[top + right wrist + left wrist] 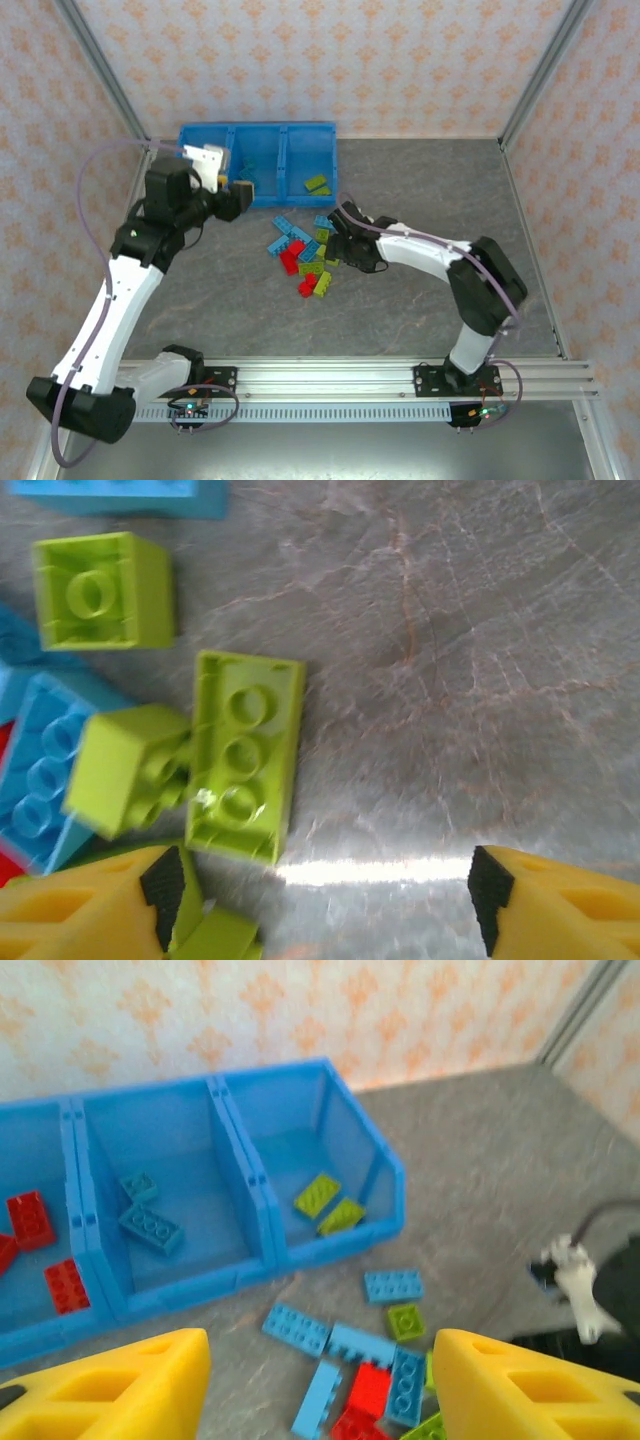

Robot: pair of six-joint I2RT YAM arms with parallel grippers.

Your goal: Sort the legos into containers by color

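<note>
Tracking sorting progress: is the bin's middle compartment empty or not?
Not empty: the middle compartment holds two light blue bricks, lying on its floor in the left wrist view.

Pale wallpaper (330, 60) with orange motifs around me on three sides, aluminium corner posts (100, 70), grey veined tabletop (430, 190) beneath me, white glare patch (370, 870) on it, metal rail (330, 378) along my near edge.

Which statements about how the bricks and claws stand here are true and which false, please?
The right compartment of the bright blue plastic bin holds two lime green plastic bricks. True.
The left claw grips a red brick. False: it is open and empty.
The small red plastic bricks lie in the middle compartment. False: they lie in the left one.
The right claw hangs open over loose lime green bricks on the grey table. True.
</note>
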